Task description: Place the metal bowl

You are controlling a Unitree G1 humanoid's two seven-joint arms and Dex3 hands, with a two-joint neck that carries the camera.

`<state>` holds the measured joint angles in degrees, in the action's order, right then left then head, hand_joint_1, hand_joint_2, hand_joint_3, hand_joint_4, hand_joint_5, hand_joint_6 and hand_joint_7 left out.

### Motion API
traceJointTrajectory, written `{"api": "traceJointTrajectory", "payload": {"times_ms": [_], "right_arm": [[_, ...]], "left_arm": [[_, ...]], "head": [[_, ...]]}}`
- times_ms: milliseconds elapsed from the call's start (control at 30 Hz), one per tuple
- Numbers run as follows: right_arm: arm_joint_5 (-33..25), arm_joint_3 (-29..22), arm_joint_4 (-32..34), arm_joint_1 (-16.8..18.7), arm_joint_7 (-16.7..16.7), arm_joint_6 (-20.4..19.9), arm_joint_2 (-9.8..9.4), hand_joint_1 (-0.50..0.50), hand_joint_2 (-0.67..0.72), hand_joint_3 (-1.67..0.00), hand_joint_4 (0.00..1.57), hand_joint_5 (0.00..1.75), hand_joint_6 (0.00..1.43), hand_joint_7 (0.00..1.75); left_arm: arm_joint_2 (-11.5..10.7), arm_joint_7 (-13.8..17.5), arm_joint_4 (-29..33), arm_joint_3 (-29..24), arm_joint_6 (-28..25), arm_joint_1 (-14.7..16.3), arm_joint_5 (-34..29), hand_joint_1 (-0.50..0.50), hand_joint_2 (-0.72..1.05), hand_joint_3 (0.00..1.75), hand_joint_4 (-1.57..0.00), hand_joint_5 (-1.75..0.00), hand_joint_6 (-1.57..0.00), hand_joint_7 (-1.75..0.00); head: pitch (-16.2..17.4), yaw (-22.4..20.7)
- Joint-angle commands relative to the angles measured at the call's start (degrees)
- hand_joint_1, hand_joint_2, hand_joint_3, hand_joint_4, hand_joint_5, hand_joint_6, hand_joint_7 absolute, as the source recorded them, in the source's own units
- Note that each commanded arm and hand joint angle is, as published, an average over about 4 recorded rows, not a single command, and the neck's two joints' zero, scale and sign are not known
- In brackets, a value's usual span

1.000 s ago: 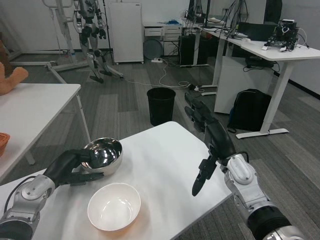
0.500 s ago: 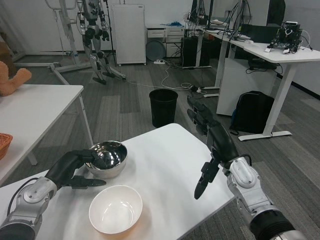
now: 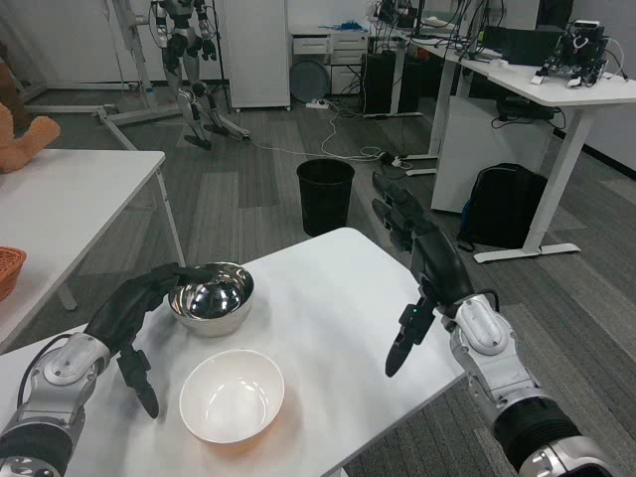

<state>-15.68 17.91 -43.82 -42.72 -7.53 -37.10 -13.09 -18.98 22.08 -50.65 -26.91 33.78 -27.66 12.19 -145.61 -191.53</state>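
Polished steel catches the room's reflections: the metal bowl sits upright on my white table, toward the far left edge. My left robot hand is just beside it on the left, fingers spread and holding nothing; the upper fingertips reach toward the bowl's rim, though I cannot tell whether they touch it. Nearer to me, just in front of the steel bowl, stands a white bowl, its inside bare. My right robot hand is raised over the right edge of the table, well apart from both bowls, fingers extended and apart, grasping nothing. Beyond the far edge, a black waste bin stands on the grey floor.
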Motion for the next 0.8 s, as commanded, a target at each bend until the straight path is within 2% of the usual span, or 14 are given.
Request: {"api": "traceJointTrajectory", "payload": {"times_ms": [33, 200, 300, 400, 500, 633, 800], "right_arm": [[-0.3, 0.2, -0.3, -1.2, 0.2, -0.6, -0.23, -0.46, 0.66, 0.0, 0.0, 0.0, 0.0, 0.0], [-0.4, 0.2, -0.4, -1.2, 0.2, -0.6, -0.38, -0.46, 0.66, 0.0, 0.0, 0.0, 0.0, 0.0], [-0.6, 0.2, -0.4, -1.3, 0.1, -0.6, -0.49, -0.46, 0.66, 0.0, 0.0, 0.0, 0.0, 0.0], [-0.8, 0.2, -0.5, -1.5, 0.2, -0.6, -0.69, -0.46, 0.66, 0.0, 0.0, 0.0, 0.0, 0.0], [-1.1, 0.2, -0.6, -1.8, 0.2, -0.6, -0.89, -0.46, 0.66, 0.0, 0.0, 0.0, 0.0, 0.0], [-1.6, 0.2, -0.6, -2.1, 0.2, -0.6, -1.41, -0.46, 0.66, 0.0, 0.0, 0.0, 0.0, 0.0], [-2.6, 0.2, 0.3, -2.4, 0.1, -0.6, -3.24, -0.46, 0.66, 0.0, 0.0, 0.0, 0.0, 0.0]], "left_arm": [[0.1, -0.7, 1.8, -0.7, 0.8, 1.0, -1.9, -0.5, -0.72, 0.02, 0.0, -0.03, -0.35, -0.33], [0.2, -0.6, 4.8, -2.3, 0.3, 1.0, -3.4, -0.5, -0.72, 0.02, 0.0, 0.0, -0.08, -0.09], [0.3, -0.3, 7.6, -3.5, -0.8, 1.0, -5.3, -0.5, -0.72, 0.02, 0.0, 0.0, 0.0, -0.05], [1.1, -0.9, 12.3, -5.1, -1.4, 1.3, -7.6, -0.5, -0.72, 0.0, 0.0, 0.0, 0.0, 0.0], [2.8, -2.8, 16.5, -6.9, -0.7, 1.2, -8.7, -0.5, -0.72, 0.02, 0.0, 0.0, 0.0, -0.02], [4.5, -3.5, 21.3, -7.4, 0.0, 0.5, -11.0, -0.5, -0.72, 0.02, 0.0, 0.0, 0.0, -0.05], [5.7, -5.5, 22.3, -4.5, 5.1, -0.2, -20.2, -0.5, -0.72, 0.0, 0.0, 0.0, 0.0, -0.07]], "head": [[0.1, -0.2], [0.0, 0.0], [0.0, 0.1], [0.0, 0.0], [-0.7, -0.2], [-2.1, 0.0], [-3.6, 1.0]]}}
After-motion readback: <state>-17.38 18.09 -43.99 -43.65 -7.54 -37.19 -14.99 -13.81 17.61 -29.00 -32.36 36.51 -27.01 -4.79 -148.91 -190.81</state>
